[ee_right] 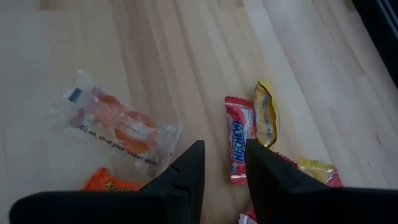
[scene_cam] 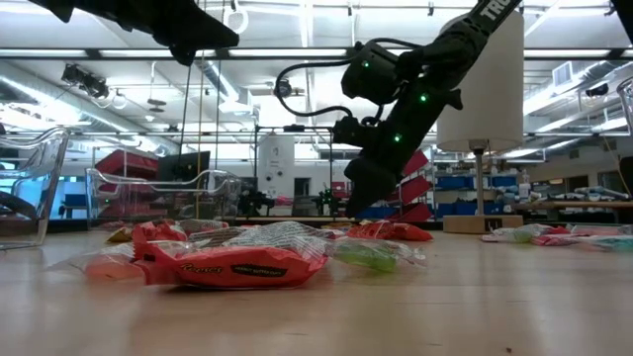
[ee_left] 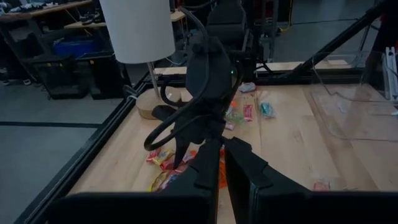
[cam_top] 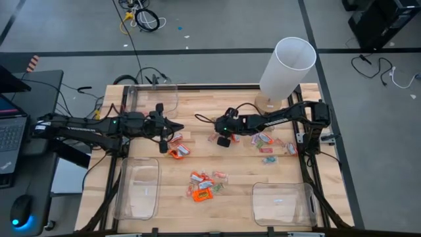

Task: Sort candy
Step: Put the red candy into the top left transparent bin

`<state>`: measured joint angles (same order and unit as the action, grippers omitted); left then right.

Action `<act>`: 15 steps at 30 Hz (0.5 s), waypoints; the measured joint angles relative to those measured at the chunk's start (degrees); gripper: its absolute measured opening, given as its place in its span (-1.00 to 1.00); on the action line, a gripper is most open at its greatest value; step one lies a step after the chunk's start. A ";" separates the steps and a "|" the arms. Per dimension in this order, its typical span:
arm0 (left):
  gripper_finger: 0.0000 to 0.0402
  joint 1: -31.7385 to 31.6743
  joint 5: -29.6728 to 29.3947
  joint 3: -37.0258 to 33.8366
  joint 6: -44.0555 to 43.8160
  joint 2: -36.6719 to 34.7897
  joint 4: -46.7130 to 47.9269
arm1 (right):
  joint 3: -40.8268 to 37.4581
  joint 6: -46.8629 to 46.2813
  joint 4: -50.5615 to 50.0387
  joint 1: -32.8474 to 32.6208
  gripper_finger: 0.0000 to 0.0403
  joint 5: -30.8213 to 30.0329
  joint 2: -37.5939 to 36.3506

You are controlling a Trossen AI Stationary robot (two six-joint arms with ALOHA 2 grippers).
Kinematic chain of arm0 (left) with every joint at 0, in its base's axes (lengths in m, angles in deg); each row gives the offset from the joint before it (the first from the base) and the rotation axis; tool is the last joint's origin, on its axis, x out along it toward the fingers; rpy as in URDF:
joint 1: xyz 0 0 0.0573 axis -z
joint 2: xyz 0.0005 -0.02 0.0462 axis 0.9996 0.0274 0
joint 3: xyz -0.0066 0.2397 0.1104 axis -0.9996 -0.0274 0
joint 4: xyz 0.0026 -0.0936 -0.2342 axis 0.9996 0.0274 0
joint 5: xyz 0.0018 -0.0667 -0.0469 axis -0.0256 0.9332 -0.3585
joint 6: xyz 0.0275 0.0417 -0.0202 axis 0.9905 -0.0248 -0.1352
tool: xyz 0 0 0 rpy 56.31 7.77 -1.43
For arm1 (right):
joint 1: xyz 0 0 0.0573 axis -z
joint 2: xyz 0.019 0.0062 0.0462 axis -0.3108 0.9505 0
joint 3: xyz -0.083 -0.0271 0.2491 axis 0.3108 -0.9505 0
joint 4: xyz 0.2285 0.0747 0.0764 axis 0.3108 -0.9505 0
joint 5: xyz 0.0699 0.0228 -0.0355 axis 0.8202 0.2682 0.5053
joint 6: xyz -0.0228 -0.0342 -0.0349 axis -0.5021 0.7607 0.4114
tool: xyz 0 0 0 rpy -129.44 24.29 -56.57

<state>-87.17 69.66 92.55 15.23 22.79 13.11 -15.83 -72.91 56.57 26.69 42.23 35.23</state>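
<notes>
The candy lies scattered over the wooden worktop (cam_top: pixel 237 164) in loose groups — one cluster of orange and pink pieces (cam_top: pixel 205 185) near the front middle, another (cam_top: pixel 176 149) by the left arm, and a pale, green and red scatter (cam_top: pixel 268 146) toward the right side. The right gripper (ee_right: pixel 222 163) hangs low over the worktop near its middle, jaws narrowly parted and empty, their tips just above a red Hi-Chew sweet (ee_right: pixel 238 138) that lies beside a yellow one (ee_right: pixel 266 113); a clear packet with orange slices (ee_right: pixel 117 127) sits a little apart. The left gripper (ee_left: pixel 221 155) is raised above the left-hand cluster, its jaws close together with nothing between them. Three clear bins stand at the worktop's edges — two at the front (cam_top: pixel 137 189) (cam_top: pixel 283 203), one at the back left (cam_top: pixel 152 97). A white cylinder (cam_top: pixel 287 67) stands at the back right.
</notes>
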 joint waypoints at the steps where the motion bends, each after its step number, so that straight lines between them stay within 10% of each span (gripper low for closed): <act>1: -0.85 0.00 0.00 0.00 0.07 0.00 0.04 | 0.00 -0.22 0.03 0.15 -0.50 -0.05 0.00; 15: -0.85 -0.02 -0.79 0.02 0.20 0.00 1.86 | 0.00 -3.01 0.09 2.45 -0.50 1.72 -0.02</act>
<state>-87.20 68.88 92.57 15.42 22.79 14.97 -15.83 -75.91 56.66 29.13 43.95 35.21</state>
